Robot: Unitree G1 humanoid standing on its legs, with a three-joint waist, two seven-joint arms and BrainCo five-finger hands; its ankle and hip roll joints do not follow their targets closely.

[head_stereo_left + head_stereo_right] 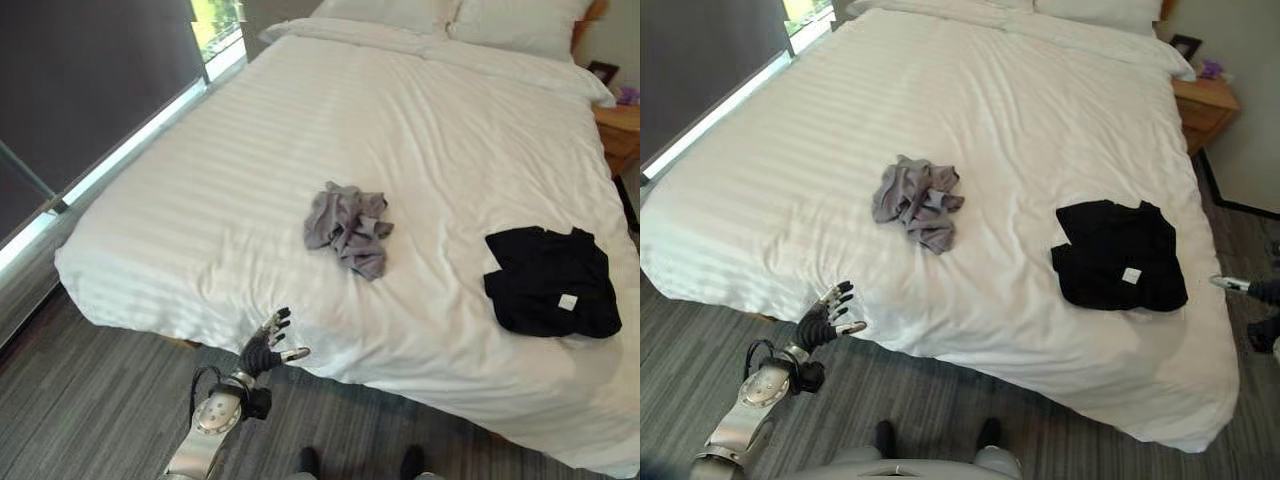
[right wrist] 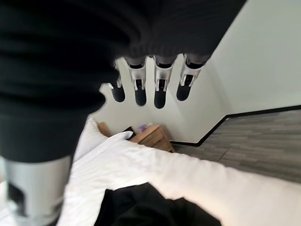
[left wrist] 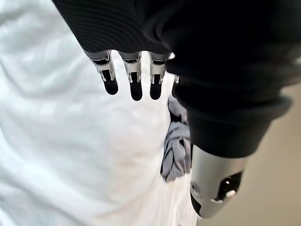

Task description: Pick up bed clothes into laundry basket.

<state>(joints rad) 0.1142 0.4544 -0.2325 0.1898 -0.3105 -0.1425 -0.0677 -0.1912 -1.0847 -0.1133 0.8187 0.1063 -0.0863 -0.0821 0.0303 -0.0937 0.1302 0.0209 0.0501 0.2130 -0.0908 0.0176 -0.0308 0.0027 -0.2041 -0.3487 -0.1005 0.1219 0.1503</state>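
A crumpled grey garment (image 1: 347, 229) lies near the middle of the white bed (image 1: 200, 200); it also shows past the left thumb (image 3: 176, 153). A black garment (image 1: 552, 280) with a small white tag lies flat near the bed's right front corner (image 2: 146, 205). My left hand (image 1: 266, 346) is raised at the bed's front edge, below and left of the grey garment, fingers (image 3: 135, 77) straight, holding nothing. My right hand (image 1: 1260, 290) shows at the right edge beside the bed's right side, fingers (image 2: 159, 84) straight and empty.
Two pillows (image 1: 500, 20) lie at the head of the bed. A wooden nightstand (image 1: 1205, 105) stands at the far right by the wall. A window with a dark blind (image 1: 90, 90) runs along the left. Grey wood-look planks cover the floor.
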